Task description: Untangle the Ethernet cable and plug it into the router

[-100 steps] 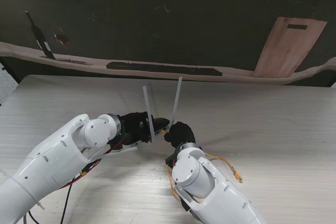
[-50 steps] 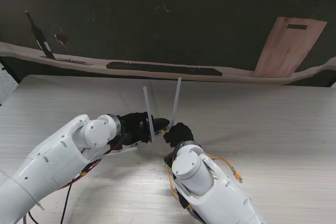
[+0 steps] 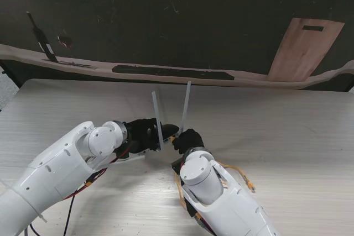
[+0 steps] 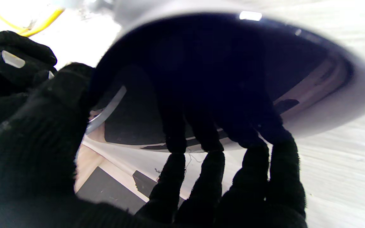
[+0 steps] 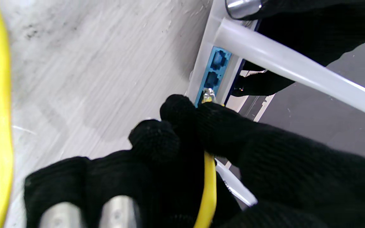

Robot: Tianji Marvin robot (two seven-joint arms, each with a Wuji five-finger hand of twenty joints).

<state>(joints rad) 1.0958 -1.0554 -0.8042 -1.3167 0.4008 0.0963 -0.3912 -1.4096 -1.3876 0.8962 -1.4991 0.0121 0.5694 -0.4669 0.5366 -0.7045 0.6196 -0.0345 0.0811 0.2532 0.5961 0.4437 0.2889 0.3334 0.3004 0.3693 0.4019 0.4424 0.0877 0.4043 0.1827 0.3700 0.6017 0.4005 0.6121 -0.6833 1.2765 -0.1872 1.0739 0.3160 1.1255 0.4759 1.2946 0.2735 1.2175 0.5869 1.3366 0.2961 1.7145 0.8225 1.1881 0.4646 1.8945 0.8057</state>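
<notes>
A: where's the plug (image 5: 208, 95) at?
B: pinched at the right hand (image 5: 201, 152) fingertips, cable (image 5: 209, 186) gripped, pressed right against the blue ports (image 5: 214, 71).
A: and the router (image 4: 328, 104)?
B: clamped by the left hand (image 4: 201, 177), shell gripped between thumb and fingers.

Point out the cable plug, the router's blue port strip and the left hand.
cable plug (image 5: 208, 95), right wrist view, metal tip
blue port strip (image 5: 214, 70), right wrist view, between two sockets
left hand (image 3: 145, 134), stand view, back of glove
</notes>
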